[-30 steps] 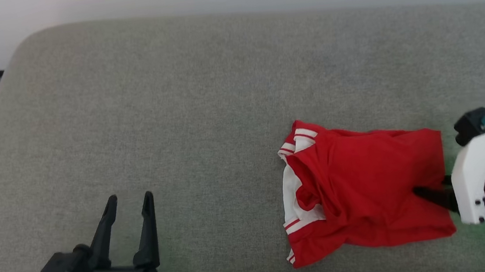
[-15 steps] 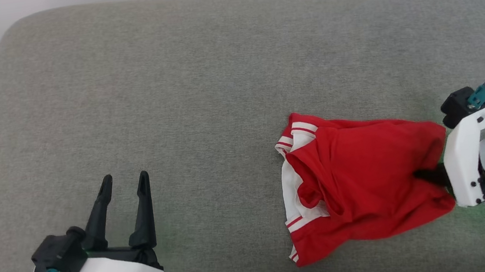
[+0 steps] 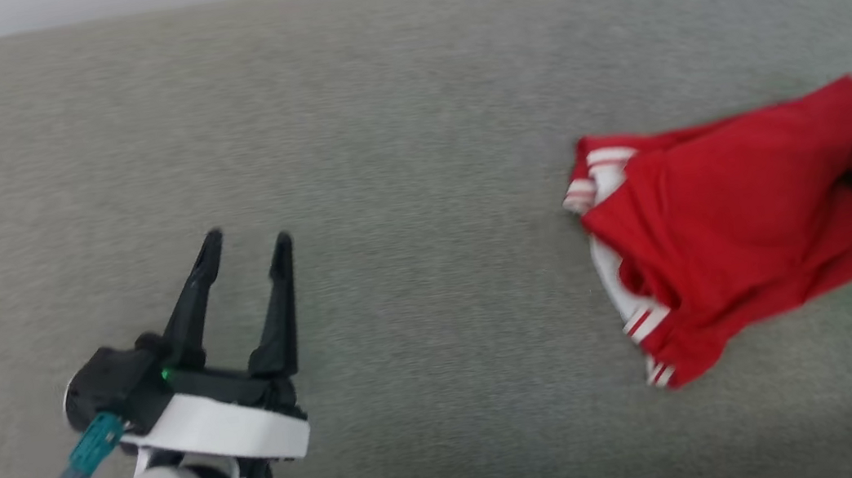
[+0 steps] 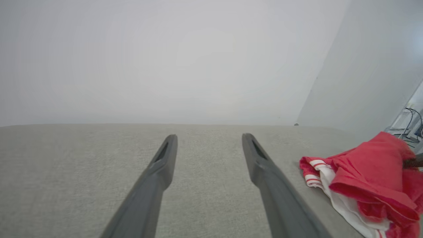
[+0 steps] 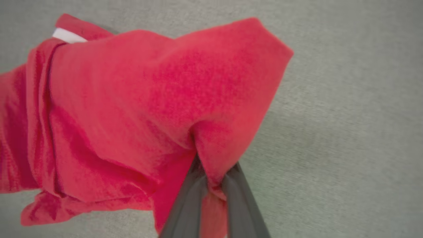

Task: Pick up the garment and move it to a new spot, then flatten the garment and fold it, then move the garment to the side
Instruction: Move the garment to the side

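The right gripper point(image 5: 214, 185) is pinching the soft bright red cloth garment point(image 3: 737, 223) at three o'clock on the grey-green fabric cushion point(image 3: 398, 152), while the left gripper point(image 3: 244, 246) at eight o'clock is hanging with fingers apart.

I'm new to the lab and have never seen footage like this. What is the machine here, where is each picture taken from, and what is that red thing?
This is a two-armed robot; each arm ends in a gripper with two long dark fingers. One picture comes from a camera on its head, looking down at a grey padded surface. The other two come from cameras on its wrists, each looking along that arm's own fingers.

In the head view, the left gripper sits at the lower left, open and holding nothing; the left wrist view shows its fingers spread above the surface.

The red thing is a garment with white striped trim, lying crumpled on the surface. In the right wrist view, the right gripper is shut, pinching a fold of the garment's edge.
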